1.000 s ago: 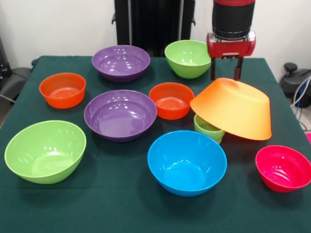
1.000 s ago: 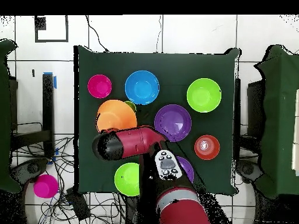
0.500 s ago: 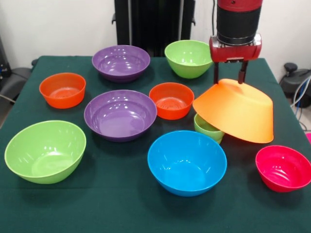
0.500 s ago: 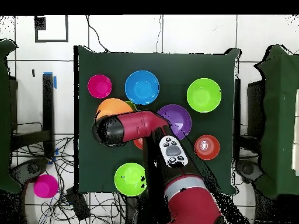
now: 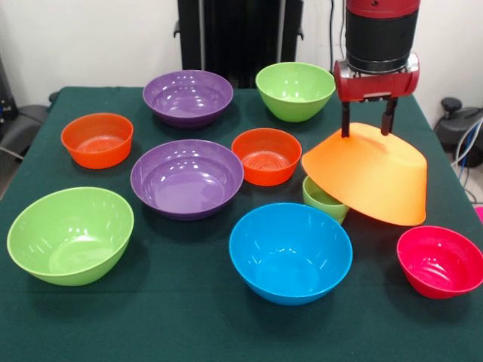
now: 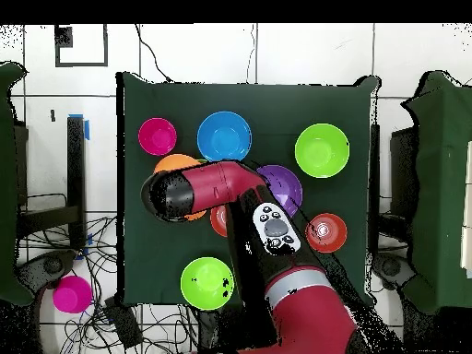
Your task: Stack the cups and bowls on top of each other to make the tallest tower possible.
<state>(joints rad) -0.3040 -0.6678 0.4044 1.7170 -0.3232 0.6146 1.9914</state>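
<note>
Under tilted, upturned orange-yellow bowl (image 5: 367, 181), cup (image 5: 323, 198) half hidden; pincer (image 5: 368, 130) fingertips spread, touching bowl's base.

We see a glossy red and black cylindrical arm (image 5: 379, 34), a red wrist block, and a two-pronged black tool (image 5: 368, 121).

I see a dark green table (image 5: 189, 332) carrying open-side-up bowls. Beside the gripper (image 5: 369, 130), on the picture's left in the front view, sits a green bowl (image 5: 294, 90). Farther that way sit two purple bowls (image 5: 188, 96) (image 5: 186, 178) and two orange-red bowls (image 5: 266, 155) (image 5: 96, 139). Nearer the camera than the gripper rest a small green cup (image 5: 323, 197), a blue bowl (image 5: 290, 252), a pink-red bowl (image 5: 440, 261) and another green bowl (image 5: 69, 234).
</note>
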